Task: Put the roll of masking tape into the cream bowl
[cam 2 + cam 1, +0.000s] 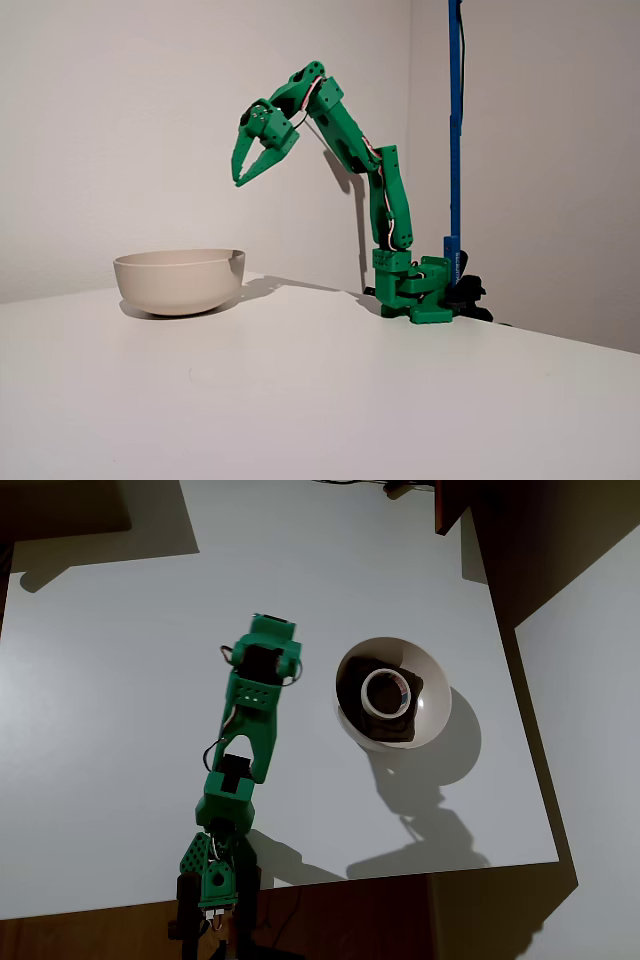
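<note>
**Tape in bowl, arm raised clear — items on the table**

1. Table [120, 680] — white, flat top. It carries the arm's base at one edge and the bowl out in the open, both within the arm's reach.

2. Arm [385, 200] — green, five joints, clamped at the table edge. In the fixed view it rises from the base and bends over toward the bowl's side, with the wrist held high. Judged: a posture that keeps it clear of the bowl's rim.

3. Cream bowl [432, 695] — large, round, upright on the table, well apart from the arm's base. A dark, squarish cloth-like item lies inside it.

4. Gripper [252, 165] — fingers pointing down, jaws shut, nothing between them. In the fixed view it hangs well above the bowl's rim; in the overhead view it sits just beside the bowl.

5. Roll of masking tape [384, 691] — small cream ring lying flat on the dark item in the bowl, hole upward, near the middle. Judged: the placing is done and the empty jaws fit a release.
</note>
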`<action>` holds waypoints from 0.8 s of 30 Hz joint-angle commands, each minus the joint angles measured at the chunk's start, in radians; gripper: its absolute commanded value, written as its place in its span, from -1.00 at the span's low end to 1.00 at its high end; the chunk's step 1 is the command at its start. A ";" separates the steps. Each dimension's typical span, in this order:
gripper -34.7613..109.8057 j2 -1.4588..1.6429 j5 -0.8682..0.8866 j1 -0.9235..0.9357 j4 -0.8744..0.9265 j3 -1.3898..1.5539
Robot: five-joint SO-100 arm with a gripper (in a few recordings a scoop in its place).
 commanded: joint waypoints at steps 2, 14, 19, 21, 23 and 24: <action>-0.64 0.109 0.014 -0.138 0.107 -0.049; -0.64 0.175 0.041 -0.307 0.158 0.077; -0.64 0.298 0.040 -0.308 0.158 0.167; -0.64 0.356 0.037 -0.308 0.158 0.212; -0.64 0.420 0.034 -0.311 0.156 0.268; -0.64 0.453 0.034 -0.314 0.153 0.302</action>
